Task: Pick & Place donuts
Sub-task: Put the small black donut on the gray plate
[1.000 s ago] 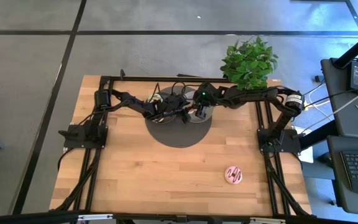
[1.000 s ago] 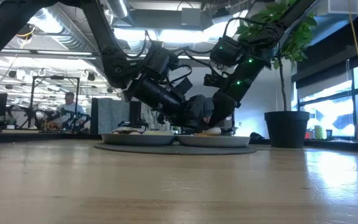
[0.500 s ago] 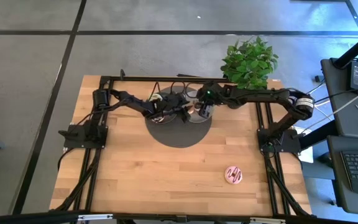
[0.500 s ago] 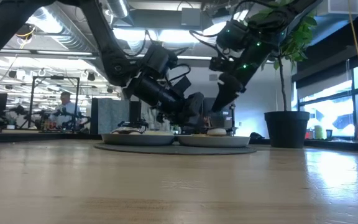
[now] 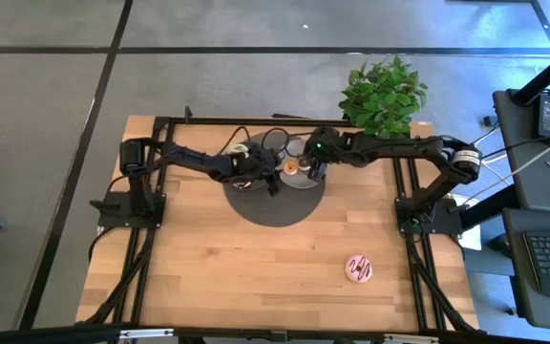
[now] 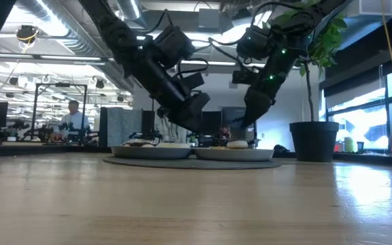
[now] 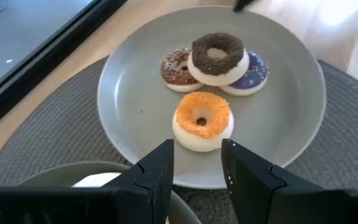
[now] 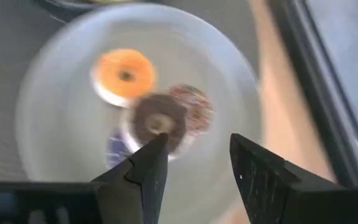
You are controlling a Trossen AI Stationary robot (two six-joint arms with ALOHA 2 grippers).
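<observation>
A grey plate point(image 7: 135, 99) on a dark round mat point(image 5: 277, 206) carries several small donuts: an orange one point(image 7: 202, 120), a dark brown one point(image 7: 218, 55) stacked on a sprinkled chocolate one point(image 7: 174, 68) and a purple one point(image 7: 258, 73). The pink donut with dark squiggles point(image 5: 359, 268) lies alone on the wood near the table's right near corner. My left gripper point(image 7: 197, 165) hangs open above the mat, just left of the plate. My right gripper point(image 8: 194, 165) hovers open over the plate's right part point(image 8: 229, 56). More donuts show partly on the left plate, around my left arm.
A second grey plate point(image 6: 152, 151) sits to the left on the same mat, mostly under my left arm point(image 5: 199, 161). A potted plant point(image 5: 382, 94) stands at the far right corner. Bare wood point(image 5: 256, 277) stretches across the near half of the table.
Both grippers have risen off the right plate: the right one first, up and slightly toward the far edge, then the left one, up and back toward the table's left. The orange donut, covered by the grippers before, now lies in plain sight on the plate.
</observation>
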